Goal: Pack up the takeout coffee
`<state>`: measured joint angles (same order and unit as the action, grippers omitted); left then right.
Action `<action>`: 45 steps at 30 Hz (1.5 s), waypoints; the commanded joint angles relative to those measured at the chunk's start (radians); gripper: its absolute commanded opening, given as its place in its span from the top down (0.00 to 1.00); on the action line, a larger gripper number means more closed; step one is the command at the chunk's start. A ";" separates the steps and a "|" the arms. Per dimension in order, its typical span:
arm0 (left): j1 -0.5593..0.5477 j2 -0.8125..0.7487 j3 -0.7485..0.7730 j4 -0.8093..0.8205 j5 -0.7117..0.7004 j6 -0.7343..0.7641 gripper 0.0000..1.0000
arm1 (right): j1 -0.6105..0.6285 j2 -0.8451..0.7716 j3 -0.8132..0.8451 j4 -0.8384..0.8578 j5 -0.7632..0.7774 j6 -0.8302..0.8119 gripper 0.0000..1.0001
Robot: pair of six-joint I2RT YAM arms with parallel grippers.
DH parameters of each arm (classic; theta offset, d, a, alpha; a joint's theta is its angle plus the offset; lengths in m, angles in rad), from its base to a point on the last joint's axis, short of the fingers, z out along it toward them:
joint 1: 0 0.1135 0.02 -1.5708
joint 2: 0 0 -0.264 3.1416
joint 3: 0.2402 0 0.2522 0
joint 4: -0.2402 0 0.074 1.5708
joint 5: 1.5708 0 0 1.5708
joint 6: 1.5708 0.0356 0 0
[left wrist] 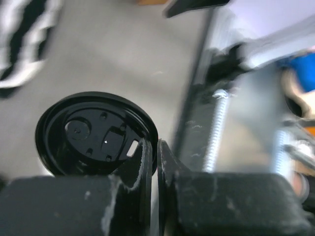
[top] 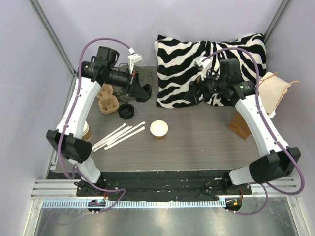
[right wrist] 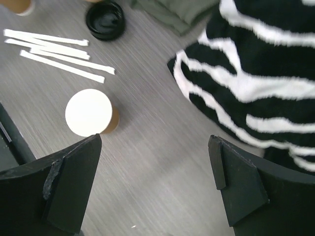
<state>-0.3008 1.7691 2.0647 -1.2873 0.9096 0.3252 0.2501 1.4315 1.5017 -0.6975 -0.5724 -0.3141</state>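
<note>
Black fingers of the left claw [left wrist: 156, 145] sit pressed almost together, covering the rim of the round black plastic lid [left wrist: 93, 132]; whether they touch it is unclear. Opposite, the right claw [right wrist: 155, 142] hangs spread wide above the grey counter [right wrist: 162, 187]. On it, the small tan paper coffee cup [right wrist: 89, 112] stands upright, apart from both claws.

The grey wood-grain table [top: 197, 142] carries a cup [top: 159, 130], upright near its middle. Left of it, white strips [top: 119, 136] lie in a loose fan. Behind them a black lid [top: 126, 110] sits just beside a pulp carrier [top: 108, 98]. A zebra cushion [top: 211, 64] fills the far side. A second cup [top: 86, 132] stands at the left edge, and a brown bag [top: 240, 125] on the right.
</note>
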 commanded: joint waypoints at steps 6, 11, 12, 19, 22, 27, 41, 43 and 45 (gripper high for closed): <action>-0.003 -0.290 -0.630 1.717 0.397 -1.536 1.00 | 0.027 -0.317 -0.136 0.226 -0.196 0.038 0.00; -0.015 -0.261 -0.724 2.073 0.344 -1.986 1.00 | 0.147 -0.420 -0.216 0.282 -0.080 -0.150 0.00; -0.017 -0.266 -0.735 2.071 0.341 -1.993 1.00 | 0.162 -0.446 -0.228 0.289 -0.069 -0.181 0.00; -0.081 -0.304 -0.805 2.070 0.384 -2.031 1.00 | 0.258 -0.574 -0.368 0.410 -0.037 -0.419 0.11; -0.097 -0.315 -0.822 2.106 0.382 -2.051 1.00 | 0.301 -0.612 -0.454 0.541 -0.007 -0.393 0.25; -0.097 -0.319 -0.827 2.345 0.325 -2.132 1.00 | 0.318 -0.553 -0.380 0.544 0.041 0.029 0.37; -0.095 -0.310 -0.845 2.315 0.212 -2.076 1.00 | 0.336 -0.402 -0.302 0.915 0.031 0.838 0.44; -0.095 -0.312 -0.842 2.283 0.206 -2.069 1.00 | 0.351 -0.385 -0.301 0.925 0.040 0.853 0.46; -0.095 -0.312 -0.842 2.261 0.199 -2.068 1.00 | 0.362 -0.376 -0.299 0.944 0.048 0.885 0.46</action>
<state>-0.3988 1.4765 1.2182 1.0054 1.1519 -1.7718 0.5877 1.0443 1.1603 0.1253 -0.5404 0.4213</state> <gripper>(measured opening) 0.064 0.547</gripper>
